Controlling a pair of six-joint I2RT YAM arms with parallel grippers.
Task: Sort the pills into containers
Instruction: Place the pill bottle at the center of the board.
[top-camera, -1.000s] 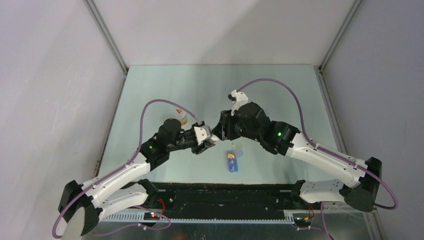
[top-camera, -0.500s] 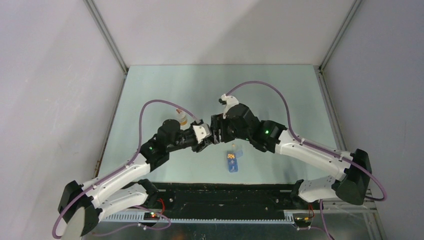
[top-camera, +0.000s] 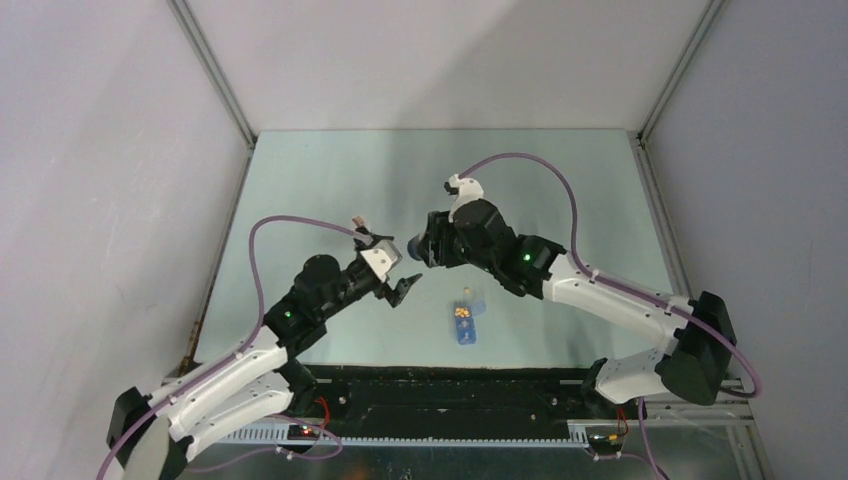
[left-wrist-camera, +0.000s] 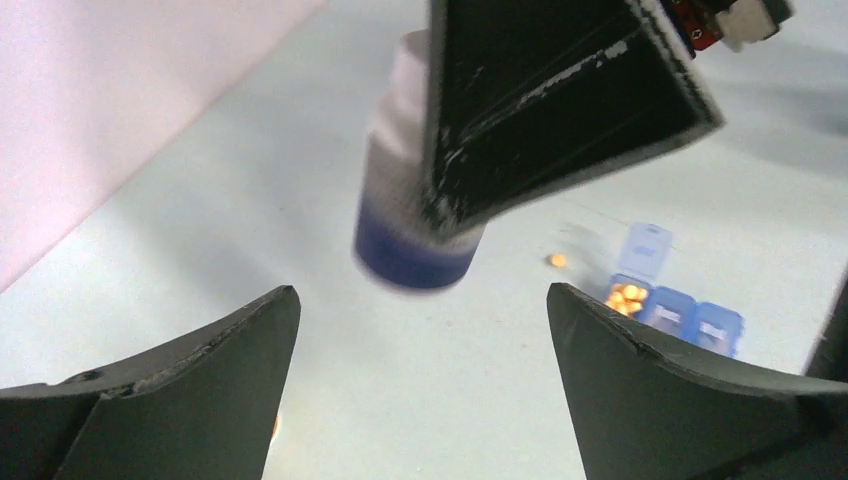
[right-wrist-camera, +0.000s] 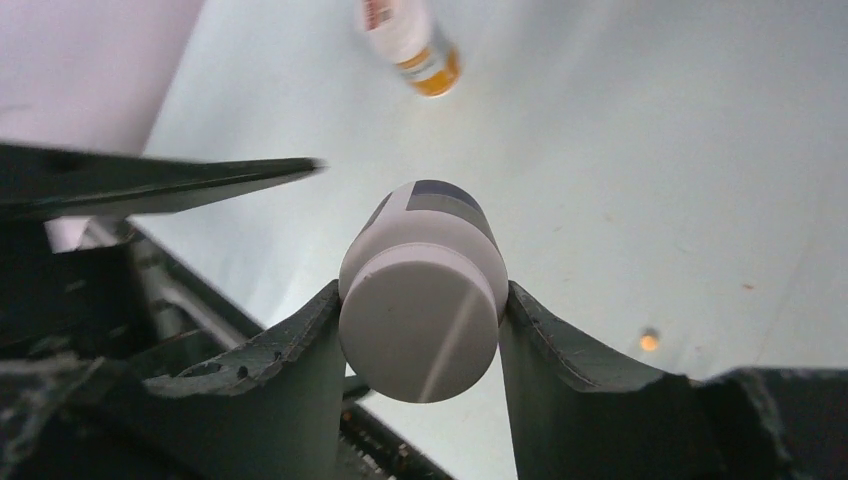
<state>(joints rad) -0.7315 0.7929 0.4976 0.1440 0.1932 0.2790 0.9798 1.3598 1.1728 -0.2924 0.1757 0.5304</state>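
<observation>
Top external view: the right gripper (top-camera: 418, 250) is clamped on a white-capped bottle (top-camera: 411, 247) above the bench (top-camera: 330, 170), while the left gripper (top-camera: 397, 276) hangs just beside it, fingers spread wide with nothing between them. The blue pill box (top-camera: 465, 326) lies nearer the arm bases, with orange pills (top-camera: 461, 312) in 1 compartment and 1 stray pill (top-camera: 467, 292) just beyond it. Left wrist view: looking down past its own parted fingers, this camera adds the bottle's blue base and the raised lid (left-wrist-camera: 648, 245) over the filled compartment; the neighbouring compartments look closed. Right wrist view: only here is the grip plain, with both fingers pressed against the bottle's sides and the cap on, facing the camera. That hold probably keeps the bottle steady for opening, since nothing can pour while it is capped. A 2nd, orange-banded bottle (right-wrist-camera: 410, 35) stands upright farther off, hard to make out from above.
</observation>
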